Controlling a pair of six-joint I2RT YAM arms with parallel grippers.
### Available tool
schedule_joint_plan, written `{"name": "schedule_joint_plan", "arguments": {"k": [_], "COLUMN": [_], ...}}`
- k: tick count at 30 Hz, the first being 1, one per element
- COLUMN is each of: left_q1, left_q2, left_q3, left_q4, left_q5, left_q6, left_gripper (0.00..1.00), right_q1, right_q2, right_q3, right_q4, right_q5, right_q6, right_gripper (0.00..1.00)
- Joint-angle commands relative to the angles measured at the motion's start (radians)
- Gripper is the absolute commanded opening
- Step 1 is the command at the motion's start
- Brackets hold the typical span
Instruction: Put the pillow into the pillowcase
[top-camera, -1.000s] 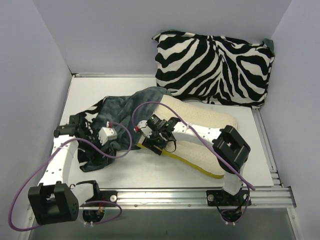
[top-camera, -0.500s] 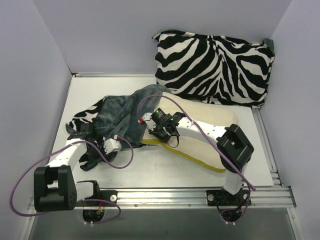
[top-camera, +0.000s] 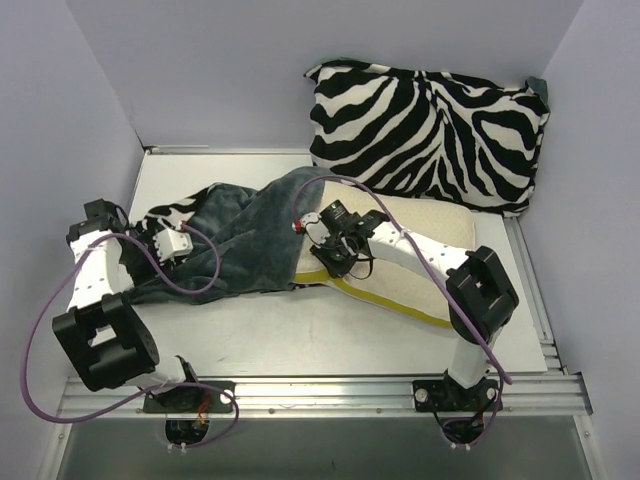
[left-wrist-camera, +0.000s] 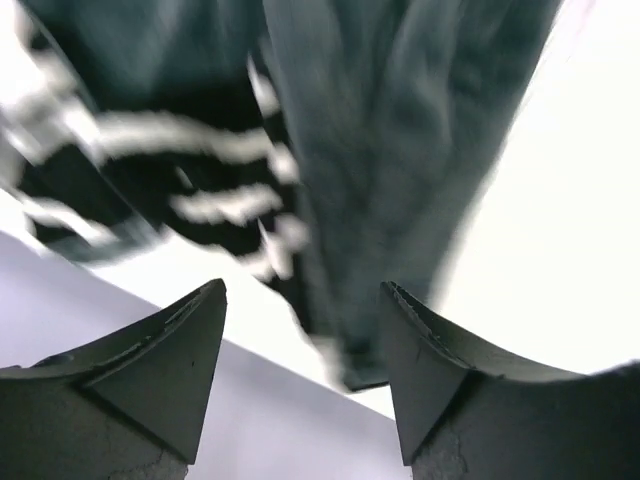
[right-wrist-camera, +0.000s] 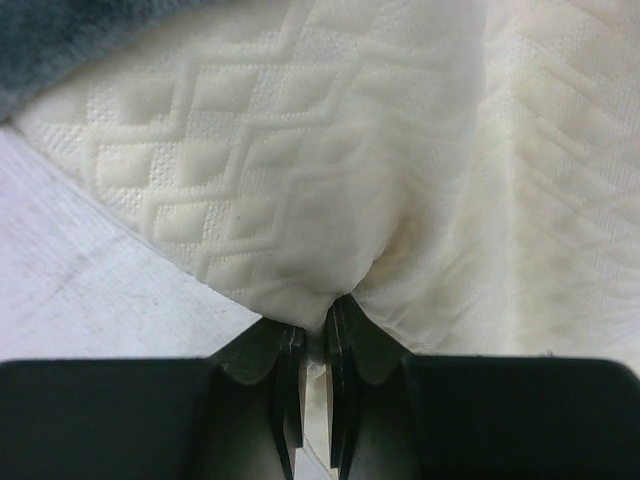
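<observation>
The cream quilted pillow (top-camera: 420, 255) lies slanted across the middle of the table, and its left end is under the pillowcase's rim. The pillowcase (top-camera: 240, 240) is spread to the left, grey-teal plush up, with zebra print showing at its far-left edge. My right gripper (top-camera: 328, 243) sits at the pillow's left end, shut on a pinched fold of pillow (right-wrist-camera: 300, 150) fabric; in the right wrist view, the right gripper (right-wrist-camera: 318, 325) has plush pillowcase (right-wrist-camera: 60, 40) at the upper left. My left gripper (top-camera: 160, 243) is at the pillowcase's left end. In the left wrist view, the left gripper (left-wrist-camera: 305, 330) is open and empty, with the blurred pillowcase (left-wrist-camera: 400, 150) beyond it.
A plump zebra-print cushion (top-camera: 430, 135) leans against the back wall at the right. Purple-grey walls (top-camera: 60, 150) close in the left, back and right. A metal rail (top-camera: 380, 392) runs along the near edge by the arm bases.
My left arm swung back and left, drawing the pillowcase out flatter, and its jaws now stand open. My right gripper shut on the pillow and shifted up and to the right.
</observation>
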Motion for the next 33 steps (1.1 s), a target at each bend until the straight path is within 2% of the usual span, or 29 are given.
{"name": "schedule_joint_plan", "arguments": {"k": [1, 3, 4, 6, 7, 9, 10, 11, 12, 14, 15, 17, 21, 25, 33], "left_q1": [-0.067, -0.15, -0.258, -0.39, -0.528, -0.665, -0.783, -0.84, -0.892, -1.044, -1.092, -1.183, -1.258, -1.271, -1.267], "left_q2": [-0.072, -0.152, -0.179, -0.261, -0.287, -0.367, -0.396, -0.446, -0.466, -0.485, -0.476, -0.422, -0.315, -0.22, -0.013], "left_q3": [0.084, 0.064, 0.05, -0.009, -0.039, -0.145, -0.19, -0.236, -0.337, -0.414, -0.444, -0.494, -0.551, -0.605, -0.594], "left_q4": [-0.26, -0.29, -0.3, -0.292, -0.266, -0.098, -0.023, 0.16, 0.255, 0.486, 0.55, 0.7, 0.933, 1.204, 1.351], "left_q5": [0.275, 0.309, 0.334, 0.378, 0.386, 0.377, 0.36, 0.325, 0.237, 0.144, 0.068, 0.006, -0.132, -0.181, -0.163], "left_q6": [0.141, 0.094, 0.075, 0.023, -0.073, -0.253, -0.302, -0.354, -0.432, -0.462, -0.483, -0.5, -0.508, -0.469, -0.413], "left_gripper": [0.71, 0.69, 0.68, 0.66, 0.64, 0.62, 0.6, 0.6, 0.61, 0.61, 0.61, 0.64, 0.72, 0.73, 0.69], "right_q1": [-0.028, -0.036, -0.041, -0.053, -0.058, -0.065, -0.067, -0.07, -0.073, -0.078, -0.082, -0.085, -0.093, -0.097, -0.108], "right_q2": [-0.016, 0.002, 0.008, 0.024, 0.028, 0.041, 0.042, 0.048, 0.053, 0.065, 0.067, 0.071, 0.071, 0.061, 0.041], "right_q3": [0.086, 0.121, 0.134, 0.169, 0.178, 0.206, 0.215, 0.219, 0.23, 0.243, 0.247, 0.255, 0.261, 0.253, 0.224], "right_q4": [0.0, -0.017, -0.025, -0.034, -0.037, -0.043, -0.048, -0.054, -0.064, -0.078, -0.087, -0.094, -0.112, -0.121, -0.13], "right_q5": [-0.131, -0.182, -0.24, -0.272, -0.298, -0.32, -0.326, -0.323, -0.321, -0.326, -0.331, -0.335, -0.344, -0.355, -0.377], "right_q6": [0.019, 0.036, 0.051, 0.07, 0.074, 0.082, 0.076, 0.064, 0.058, 0.042, 0.039, 0.032, 0.021, 0.013, 0.019], "right_gripper": [0.0, 0.0, 0.0, 0.0, 0.0, 0.0, 0.0, 0.0, 0.0, 0.0, 0.0, 0.0, 0.0, 0.0, 0.0]}}
